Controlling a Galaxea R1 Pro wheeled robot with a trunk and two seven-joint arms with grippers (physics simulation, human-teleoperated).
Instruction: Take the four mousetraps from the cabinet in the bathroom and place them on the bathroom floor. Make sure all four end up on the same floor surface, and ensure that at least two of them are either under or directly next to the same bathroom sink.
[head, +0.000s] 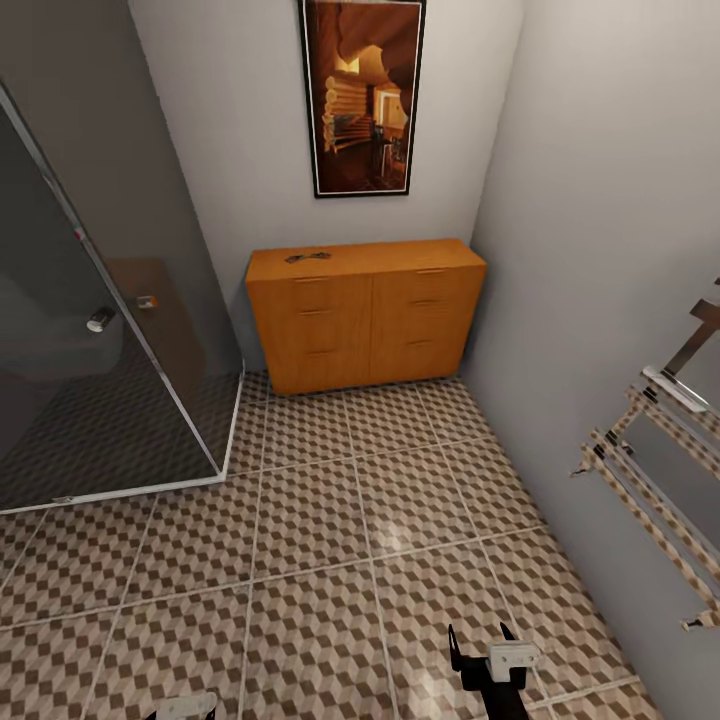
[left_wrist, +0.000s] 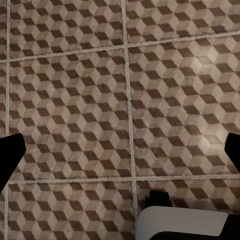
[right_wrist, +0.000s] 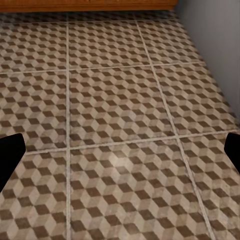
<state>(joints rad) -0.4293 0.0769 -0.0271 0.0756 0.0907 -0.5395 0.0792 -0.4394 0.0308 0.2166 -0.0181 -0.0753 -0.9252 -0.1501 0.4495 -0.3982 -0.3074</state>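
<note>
The cabinet (head: 367, 312) stands against the far wall, drawers closed, with a small dark wire-like object (head: 307, 257) on its top; its nature cannot be told. Open bathroom floor (head: 330, 540) lies before the cabinet, a glass shower enclosure (head: 90, 340) beside it. Right gripper (head: 482, 634) has fingers apart; left gripper (left_wrist: 120, 150) likewise spread above the tiles.
</note>
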